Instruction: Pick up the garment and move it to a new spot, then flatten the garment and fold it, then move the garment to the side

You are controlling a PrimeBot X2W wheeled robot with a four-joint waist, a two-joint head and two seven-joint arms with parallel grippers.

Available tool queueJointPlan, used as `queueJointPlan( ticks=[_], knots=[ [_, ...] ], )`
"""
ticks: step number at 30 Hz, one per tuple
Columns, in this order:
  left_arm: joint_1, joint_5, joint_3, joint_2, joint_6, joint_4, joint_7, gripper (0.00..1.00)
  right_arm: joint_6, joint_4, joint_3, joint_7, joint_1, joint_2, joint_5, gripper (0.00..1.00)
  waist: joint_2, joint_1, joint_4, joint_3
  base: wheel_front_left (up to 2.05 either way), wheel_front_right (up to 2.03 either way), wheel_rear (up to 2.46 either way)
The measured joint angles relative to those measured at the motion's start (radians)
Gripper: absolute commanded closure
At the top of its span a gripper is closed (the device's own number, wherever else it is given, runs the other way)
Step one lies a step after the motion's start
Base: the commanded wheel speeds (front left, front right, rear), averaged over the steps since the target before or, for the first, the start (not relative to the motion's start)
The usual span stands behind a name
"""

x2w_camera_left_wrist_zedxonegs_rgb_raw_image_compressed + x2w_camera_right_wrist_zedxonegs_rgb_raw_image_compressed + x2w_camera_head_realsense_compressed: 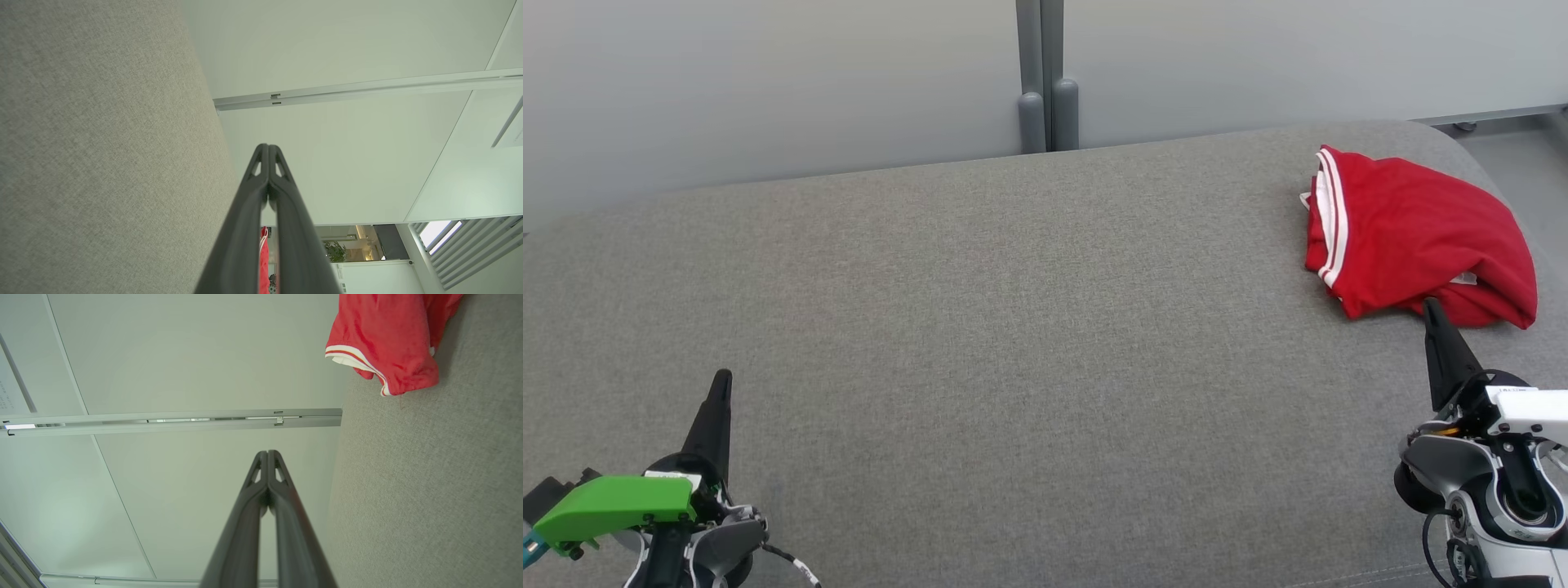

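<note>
- The red garment (1413, 237) lies in a folded bundle at the far right of the grey cushion (1013, 327), near its rounded corner.
- White stripes (1331, 220) run along the garment's left edge. A small white tag (1463, 279) peeks out near its front edge, and any print on it is too small to read.
- The right gripper (1431, 306) has its two dark fingers pressed together and holds nothing. In the head view its tip stands at the garment's front edge; whether it touches the cloth cannot be told.
- The right wrist view has those closed fingers (282, 506) pointing at a pale wall, with the garment off to the upper right.
- The left gripper (721, 380) is also closed and empty, over bare cushion at the lower left and well apart from the garment. A green cover (613, 502) sits on its wrist.
- Behind the cushion stand pale wall panels (768, 82) joined by a grey post (1040, 73).
- Faint marks (3, 396) on a panel in the right wrist view are illegible.
</note>
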Motion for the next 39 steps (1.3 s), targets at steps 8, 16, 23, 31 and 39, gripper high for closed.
queueJointPlan(
  ticks=[8, 16, 23, 31, 39],
  knots=[
    [0.0, 0.0, 0.0, 0.0, 0.0, -0.006, 0.0, 1.0, 0.0, 0.0, 0.0, 0.0, 0.0, 0.0, 0.0, 1.0, 0.0, 0.0, 0.0, 0.0, 0.0, 0.0, 0.0],
    [0.0, 0.0, -0.001, 0.0, 0.0, -0.01, 0.0, 1.0, 0.0, 0.0, 0.0, 0.0, 0.0, 0.0, 0.0, 1.0, 0.0, 0.0, 0.0, 0.0, 0.0, 0.0, 0.0],
    [0.0, 0.0, -0.001, 0.0, 0.0, -0.012, 0.0, 1.0, 0.0, 0.0, 0.0, 0.0, 0.0, 0.0, 0.0, 1.0, 0.0, 0.0, 0.0, 0.0, 0.0, 0.0, 0.0],
    [0.0, 0.0, -0.002, 0.0, 0.001, -0.014, 0.0, 1.0, 0.0, 0.0, 0.0, 0.0, 0.0, 0.0, 0.0, 1.0, 0.0, 0.0, 0.0, 0.0, 0.0, 0.0, 0.0],
    [0.0, 0.0, -0.002, 0.0, 0.005, -0.016, 0.0, 1.0, 0.0, 0.0, 0.0, 0.0, 0.0, 0.0, 0.0, 1.0, 0.0, 0.0, 0.0, 0.0, 0.0, 0.0, 0.0]
  ],
)
